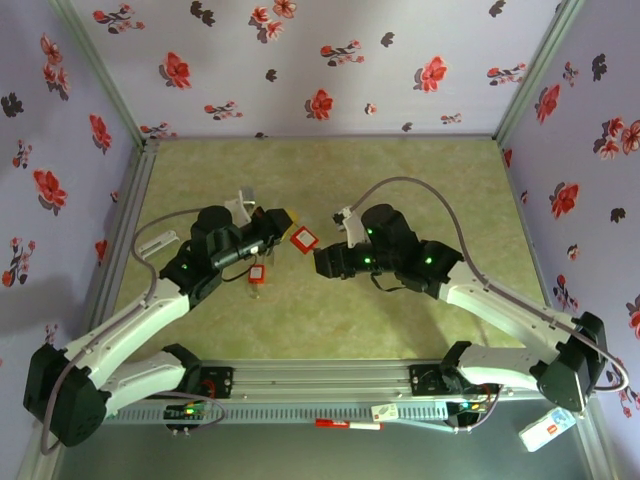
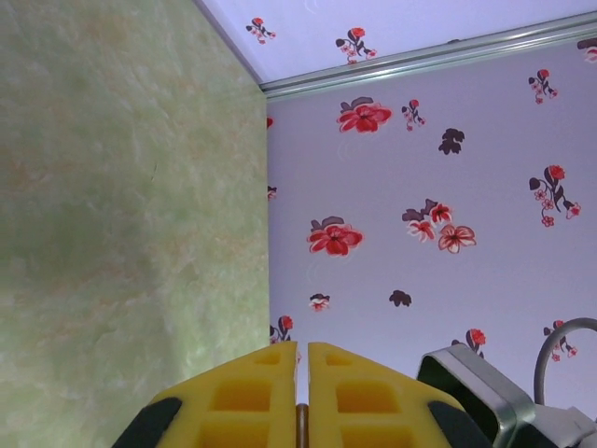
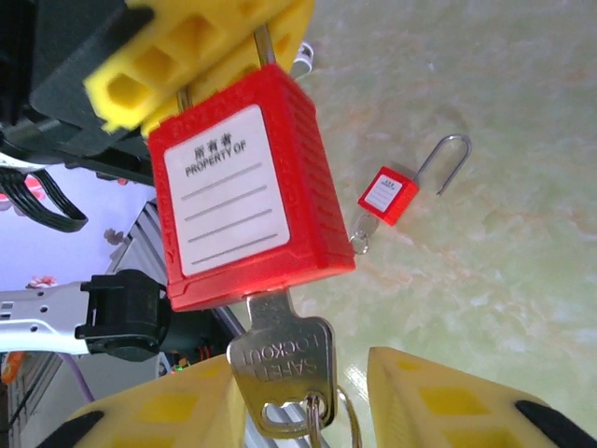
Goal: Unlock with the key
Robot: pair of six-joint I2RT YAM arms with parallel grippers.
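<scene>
The key (image 3: 280,359) sits with its blade pushed up into the underside of the red padlock (image 3: 244,191). Its silver stamped head and key ring (image 3: 336,420) hang below the body. The padlock is off the desk (image 3: 522,243), about mid-scene between the two arms.

The right gripper (image 3: 298,383) brackets the key head with its yellow fingers (image 3: 438,401) standing apart; a gap shows on one side, so it is not pinching the key. The left gripper (image 2: 303,359) is closed on the padlock's thin shackle and carries the lock from the side.

The step in hand looks like taking hold of the key head to turn it. To do it well, the right gripper should close squarely on the flat faces of the head, clear of the ring. It should then twist about the blade's own line without pulling down, lest the key slide out. The left gripper must hold firm, since the lock can swing on so thin a shackle.

Another red padlock (image 3: 387,194) lies on the desk to the near left, its shackle (image 3: 448,159) sprung open.
</scene>
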